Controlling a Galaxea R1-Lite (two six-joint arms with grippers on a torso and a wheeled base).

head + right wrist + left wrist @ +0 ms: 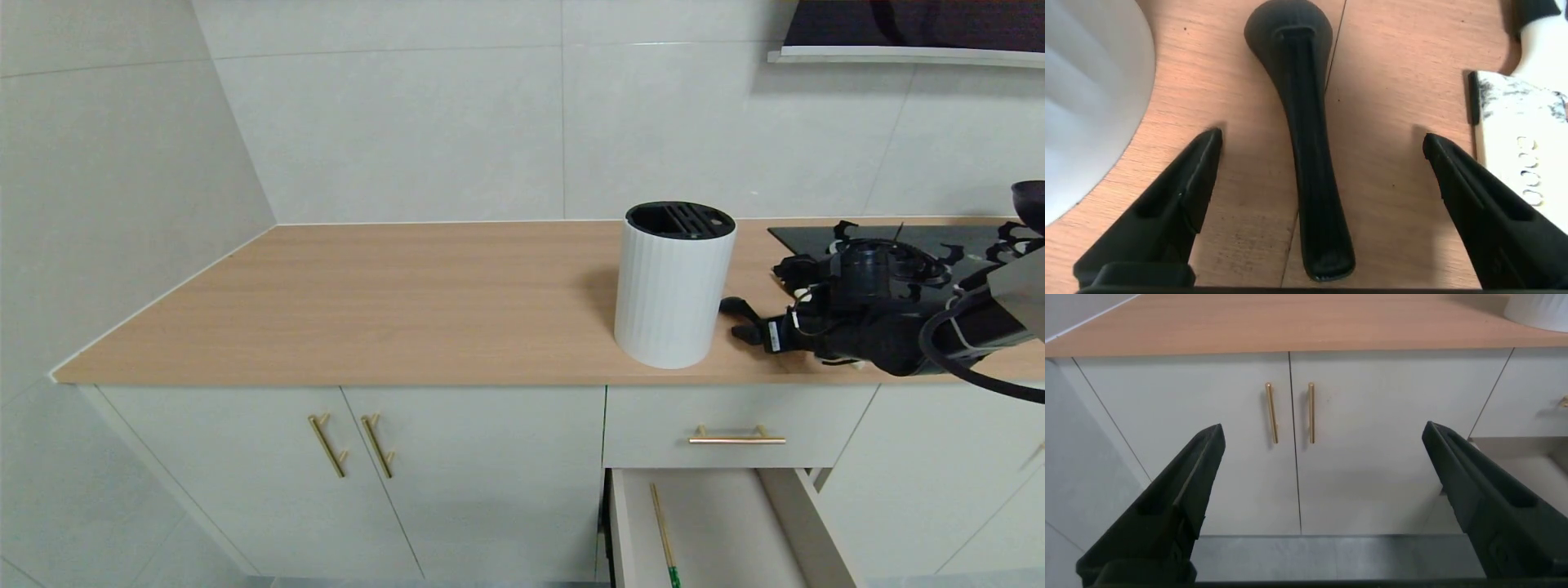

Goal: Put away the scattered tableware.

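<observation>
One black long-handled plastic utensil (1305, 122) is laid flat on the wooden worktop (408, 302) just beside the white ribbed cylindrical holder (673, 298), bracketed by the wide-apart right tool (1320, 137). Probably best gripped squarely, mid-handle. Left tool (1321, 429) is held apart too, empty.

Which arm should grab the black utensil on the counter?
Right. The right pincer hangs open astride the black utensil beside the white holder; the left pincer faces the cabinet doors below the countertop.
</observation>
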